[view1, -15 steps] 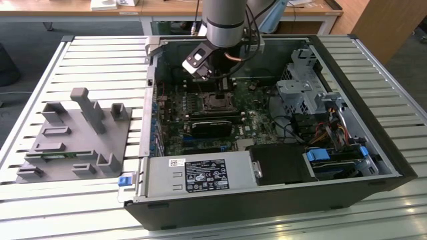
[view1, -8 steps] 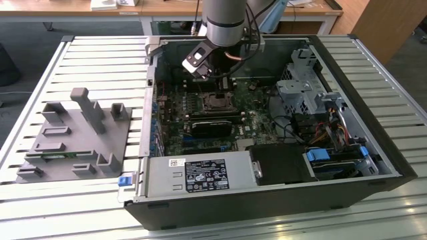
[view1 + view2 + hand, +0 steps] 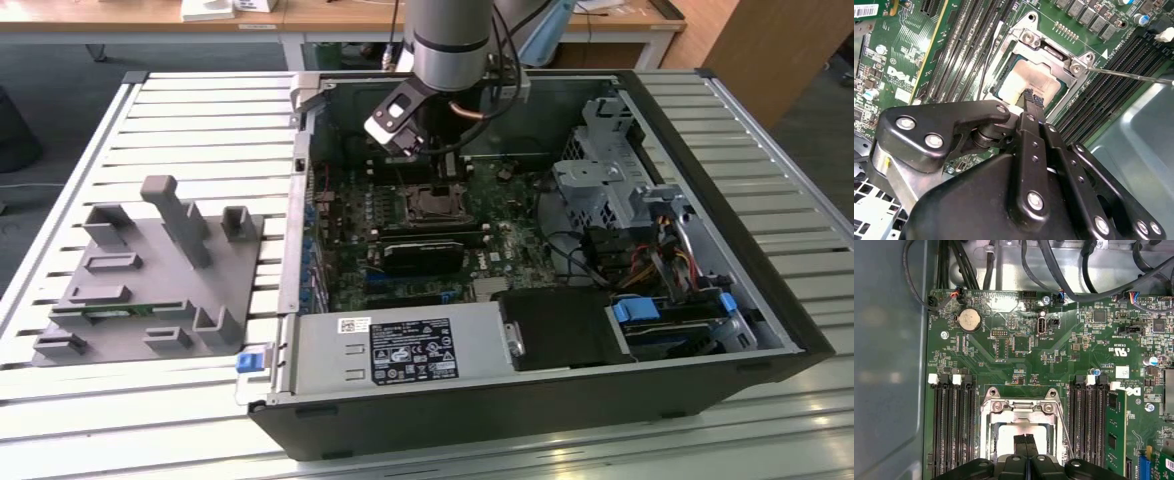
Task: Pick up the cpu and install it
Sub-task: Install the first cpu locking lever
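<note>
STEP: seating check | CPU: cpu (image 3: 1026, 75) lies within the socket frame (image 3: 1054, 52) on the motherboard (image 3: 1019, 355) | TOOL: tool (image 3: 1030, 96) clenched, empty, tips over the chip (contact unclear) | ADVICE: stay square, centred, press lightly, clear of lever wire (image 3: 1126, 75)
</note>
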`<action>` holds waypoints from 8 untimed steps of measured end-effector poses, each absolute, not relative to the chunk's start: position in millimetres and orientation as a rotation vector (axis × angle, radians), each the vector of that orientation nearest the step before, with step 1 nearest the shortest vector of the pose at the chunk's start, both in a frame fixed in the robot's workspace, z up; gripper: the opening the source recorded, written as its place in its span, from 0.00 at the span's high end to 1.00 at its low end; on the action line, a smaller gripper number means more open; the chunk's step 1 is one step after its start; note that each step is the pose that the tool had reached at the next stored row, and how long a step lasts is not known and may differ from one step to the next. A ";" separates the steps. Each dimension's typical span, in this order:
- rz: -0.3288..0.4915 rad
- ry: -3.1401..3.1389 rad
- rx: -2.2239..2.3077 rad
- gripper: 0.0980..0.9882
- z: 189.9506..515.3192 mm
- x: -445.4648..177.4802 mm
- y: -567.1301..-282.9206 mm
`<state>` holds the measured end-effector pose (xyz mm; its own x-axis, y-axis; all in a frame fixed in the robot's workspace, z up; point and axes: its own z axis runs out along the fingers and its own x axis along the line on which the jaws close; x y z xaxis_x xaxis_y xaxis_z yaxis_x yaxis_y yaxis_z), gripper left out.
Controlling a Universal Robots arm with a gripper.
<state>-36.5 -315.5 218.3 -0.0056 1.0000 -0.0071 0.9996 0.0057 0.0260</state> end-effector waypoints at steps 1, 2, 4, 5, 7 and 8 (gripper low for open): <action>0.021 2.211 2.199 0.99 218.5 -36.6 -315.5; 0.021 2.211 2.199 0.99 218.6 -36.6 -315.5; 0.020 2.211 2.199 0.99 219.0 -36.6 -315.5; 0.020 2.211 2.199 0.99 219.1 -36.6 -315.5; 0.021 2.211 2.199 0.99 219.3 -36.6 -315.5; 0.021 2.211 2.199 0.99 219.4 -36.6 -315.5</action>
<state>-36.6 -315.5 219.4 -0.0055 1.0000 -0.0073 0.9996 0.0057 0.0260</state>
